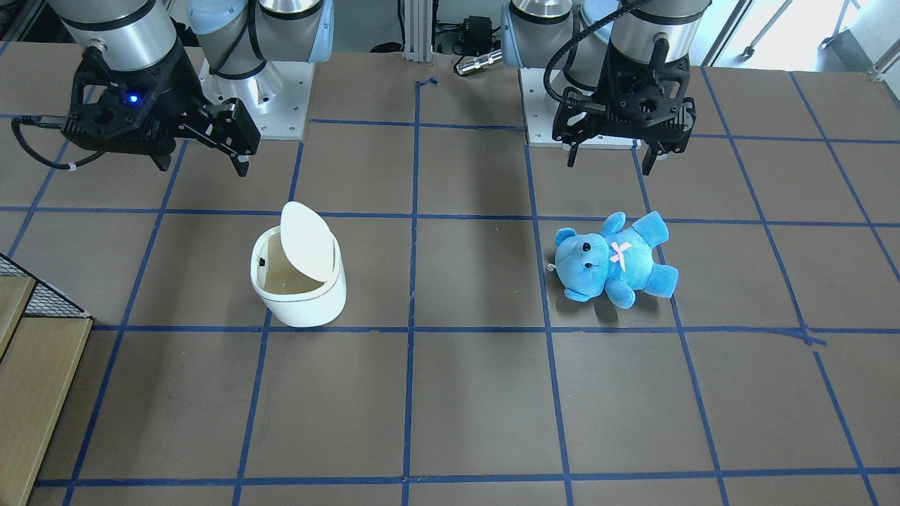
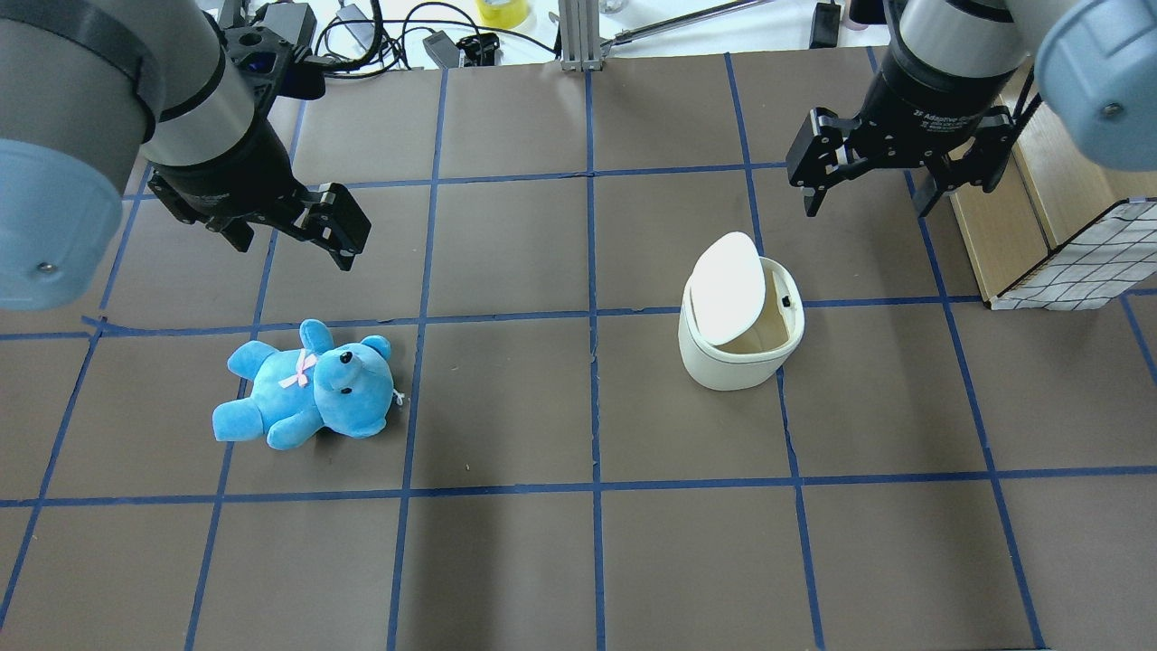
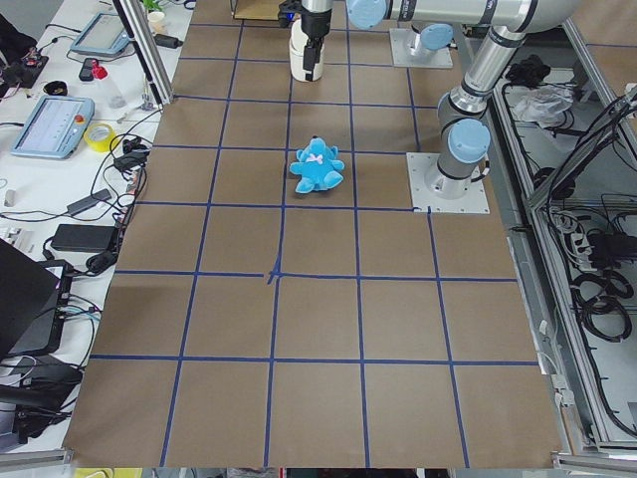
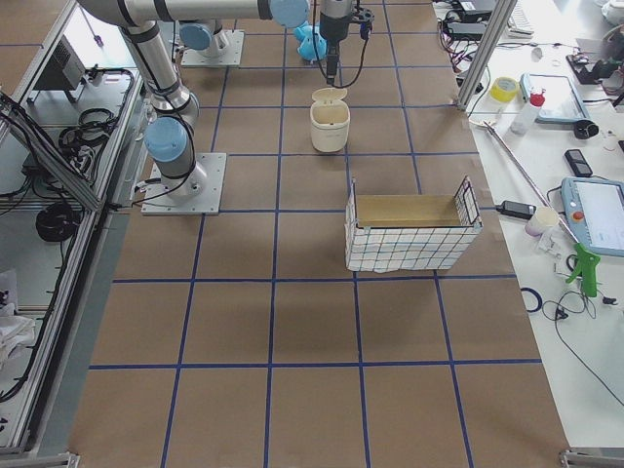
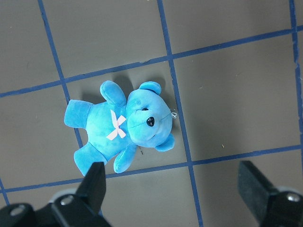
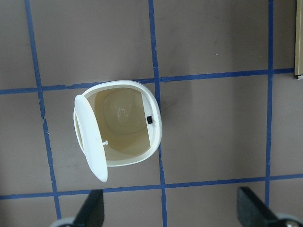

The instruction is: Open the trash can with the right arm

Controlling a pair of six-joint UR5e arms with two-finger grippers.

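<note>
The white trash can (image 1: 302, 299) stands on the brown table with its flip lid (image 1: 307, 242) tilted up, so the empty inside shows. It also shows in the overhead view (image 2: 737, 362) and in the right wrist view (image 6: 157, 135). My right gripper (image 1: 200, 158), with the blue light, hangs open and empty above and behind the can, apart from it; it also shows in the overhead view (image 2: 865, 206). My left gripper (image 2: 294, 255) is open and empty above a blue teddy bear (image 2: 307, 384), which lies on its back in the left wrist view (image 5: 120, 125).
A wire-mesh basket with a wooden box (image 2: 1076, 262) stands on the robot's right, beyond the can; it also shows in the exterior right view (image 4: 409, 229). Blue tape lines grid the table. Cables and tools lie past the far edge.
</note>
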